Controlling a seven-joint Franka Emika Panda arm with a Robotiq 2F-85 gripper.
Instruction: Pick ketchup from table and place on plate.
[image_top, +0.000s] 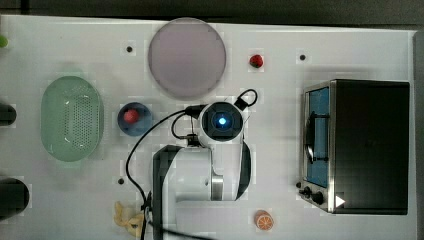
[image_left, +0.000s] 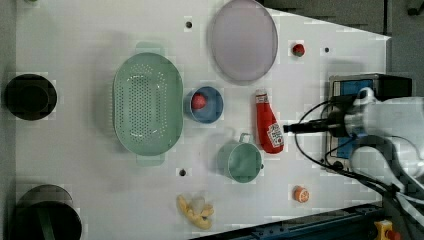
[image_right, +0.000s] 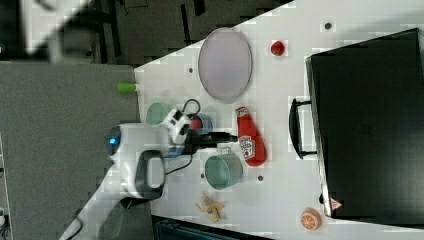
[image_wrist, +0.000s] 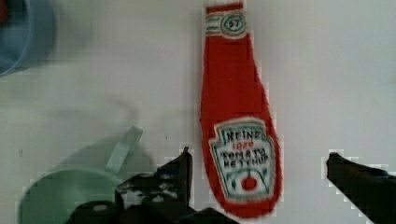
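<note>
- The pincer (image_wrist: 259, 186) hangs over the white table (image_left: 90, 190) with its two dark fingers (image_wrist: 180, 175) spread wide and holding nothing; in the wrist view the lower body of the ketchup bottle lies between them, one finger on each side, but they are well above it and do not touch it.
- The black box-shaped toaster oven with a glass door (image_top: 370, 145) stands at the top view's right end of the table.
- The white robot arm (image_top: 190, 175) reaches in from the top view's lower edge, black cables looping around its wrist.
- The large flat round pale lilac-grey plate (image_left: 243, 40) rests bare near the left view's upper edge, apart from the bottle.
- The pale green perforated oval basket (image_left: 148, 103) sits at the left view's left of the plate.
- The pale green round cup with a small handle (image_left: 240, 161) stands just beside the bottle's base.
- The small round blue bowl (image_left: 212, 111) sits between basket and bottle, with a small red ball (image_left: 198, 101) inside it.
- The red ketchup bottle with a white cap and a white label (image_left: 267, 127) lies flat on the table, cap pointing toward the plate, below the plate in the left view.
- A yellow banana-like piece (image_left: 196, 211) lies near the left view's lower edge.
- An orange slice (image_left: 300, 194) lies near the oven.
- A small red strawberry (image_left: 298, 49) lies to the left view's right of the plate.
</note>
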